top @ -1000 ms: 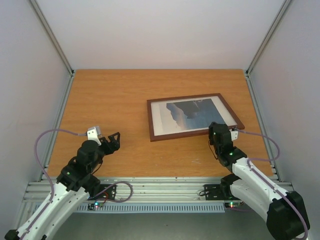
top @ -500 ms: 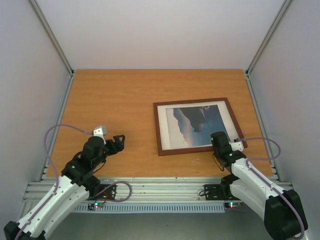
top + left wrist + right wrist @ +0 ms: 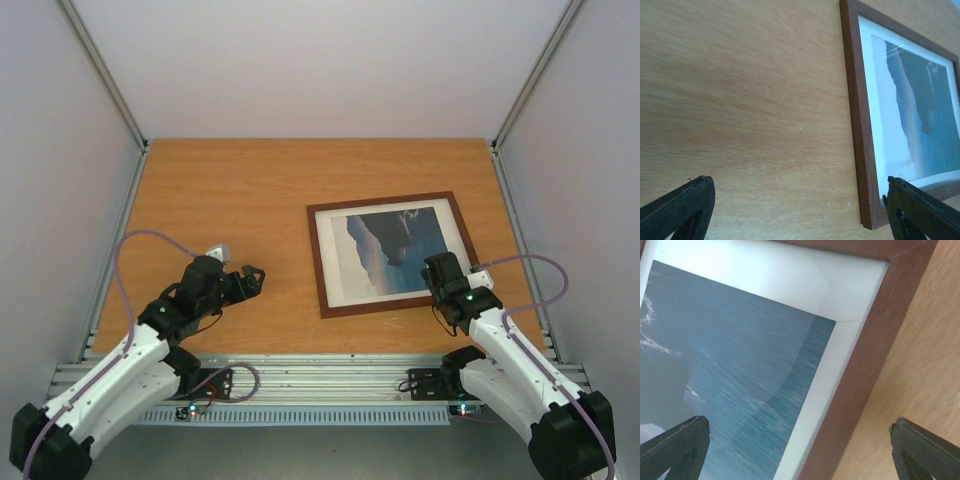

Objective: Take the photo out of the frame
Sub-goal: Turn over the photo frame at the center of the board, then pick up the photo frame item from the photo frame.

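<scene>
The frame (image 3: pixel 322 262) is thin reddish-brown wood and lies flat, face up, on the right half of the table. Inside it sits the photo (image 3: pixel 395 250), a blue sea with dark cliffs behind a white border. My right gripper (image 3: pixel 438 268) hangs over the frame's near right corner, open and holding nothing. In the right wrist view its gripper (image 3: pixel 800 452) straddles the frame edge (image 3: pixel 867 360) and the photo (image 3: pixel 730 350). My left gripper (image 3: pixel 252 279) is open to the left of the frame, apart from it. The left wrist view has its gripper (image 3: pixel 800 212) over bare wood, with the frame (image 3: pixel 855 125) at the right.
The wooden table (image 3: pixel 230 190) is boxed in by white walls with aluminium rails along its left edge (image 3: pixel 118 250) and right edge (image 3: pixel 520 240). A metal rail (image 3: pixel 320 372) runs along the near edge between the arm bases.
My right gripper has opened and let go of the frame's near edge. The frame came down flat and shifted slightly right. My left arm has moved right, toward the frame.
</scene>
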Tool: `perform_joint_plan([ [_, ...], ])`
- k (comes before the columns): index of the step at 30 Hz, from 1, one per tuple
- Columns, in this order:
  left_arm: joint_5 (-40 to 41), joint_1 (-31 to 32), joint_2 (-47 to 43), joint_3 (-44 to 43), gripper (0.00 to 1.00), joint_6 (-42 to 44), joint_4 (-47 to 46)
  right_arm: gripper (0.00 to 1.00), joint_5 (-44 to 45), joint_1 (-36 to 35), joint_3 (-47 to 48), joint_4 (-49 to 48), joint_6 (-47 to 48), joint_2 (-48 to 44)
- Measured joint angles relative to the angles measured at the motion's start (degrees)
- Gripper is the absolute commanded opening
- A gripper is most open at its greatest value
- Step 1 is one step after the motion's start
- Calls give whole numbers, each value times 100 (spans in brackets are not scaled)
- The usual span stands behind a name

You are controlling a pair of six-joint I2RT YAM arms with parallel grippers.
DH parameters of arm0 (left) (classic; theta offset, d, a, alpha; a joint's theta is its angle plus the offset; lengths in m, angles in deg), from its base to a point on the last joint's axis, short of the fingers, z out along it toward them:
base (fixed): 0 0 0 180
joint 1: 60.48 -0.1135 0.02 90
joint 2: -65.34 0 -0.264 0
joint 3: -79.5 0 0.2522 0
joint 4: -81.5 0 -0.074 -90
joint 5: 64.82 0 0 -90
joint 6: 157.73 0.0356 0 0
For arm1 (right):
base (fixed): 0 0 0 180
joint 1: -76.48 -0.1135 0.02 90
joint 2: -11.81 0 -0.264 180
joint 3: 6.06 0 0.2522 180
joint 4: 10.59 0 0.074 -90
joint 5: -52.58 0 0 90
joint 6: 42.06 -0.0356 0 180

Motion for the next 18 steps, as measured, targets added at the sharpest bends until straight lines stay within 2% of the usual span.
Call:
perform_joint_plan([
  [5, -153, 59, 669, -365, 93, 4, -96, 98, 68, 0, 455, 754, 654, -245],
  [9, -107, 345, 1650, -713, 93, 39, -111, 98, 205, 7, 1058, 1095, 1644, -223],
  [14, 138, 767, 2778, -1434, 93, 190, -92, 98, 337, 33, 1954, 1263, 3106, 304],
  [18, 323, 953, 3512, -1963, 93, 334, -90, 98, 76, 424, 2404, 1189, 4249, 927],
])
